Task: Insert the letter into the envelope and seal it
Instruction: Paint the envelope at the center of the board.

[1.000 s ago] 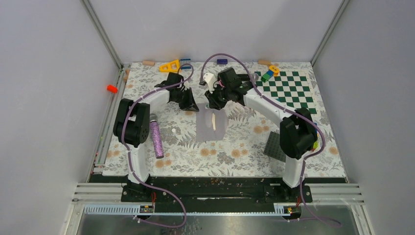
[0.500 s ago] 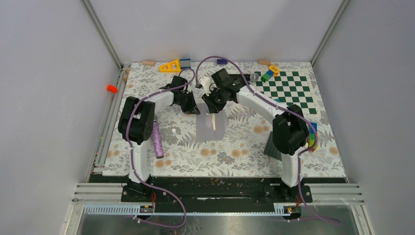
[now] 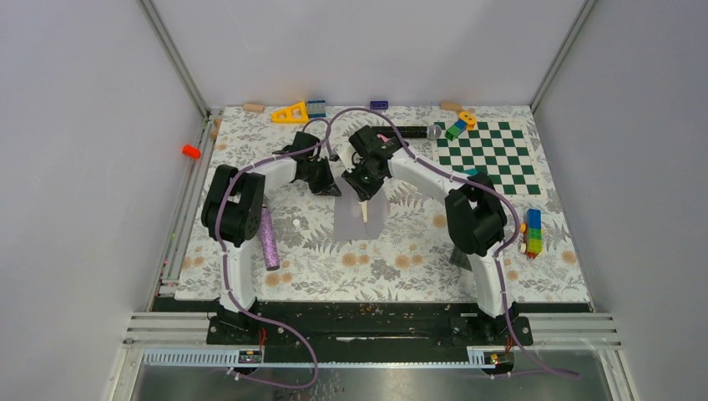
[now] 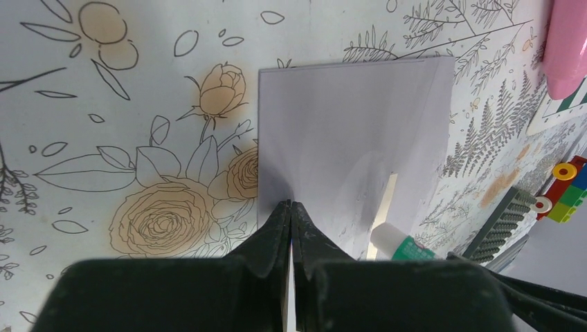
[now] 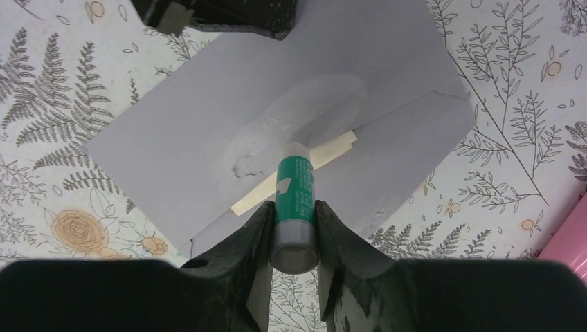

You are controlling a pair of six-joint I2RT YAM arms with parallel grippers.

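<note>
Grey envelope [image 3: 361,220] lies flat mid-bench [image 3: 401,269], on the floral cover between the two arms and under both wrists.

- Left jaws: shut, pressing down on the envelope near its edge. In the left wrist view the tips are pressed together with the paper lying flat beneath them.
- Right jaws: clamped on a green-and-white glue stick [image 5: 294,197], white tip pointing down at the envelope.
- Letter [image 5: 337,146]: only a narrow tan strip shows, along the fold where one grey panel meets the other. The rest is hidden by the envelope. The same strip shows as a pale sliver in the top view.
- Glossy smear [image 5: 308,114] on the grey panel just past the stick's tip. The tip sits over the tan strip at the smear's edge. Cannot tell whether it touches the paper.
- In the right wrist view the left jaws sit at the far edge of the envelope, opposite the stick.

Other items on the bench:
- Pink glittery cylinder [image 3: 267,236] beside the left arm, well apart from the envelope.
- Green-and-white checkerboard [image 3: 493,154] at far right.
- Stack of coloured bricks [image 3: 532,231] near the right arm's elbow.
- Dark studded plate [image 4: 504,223], mostly hidden by the right arm in the top view.
</note>
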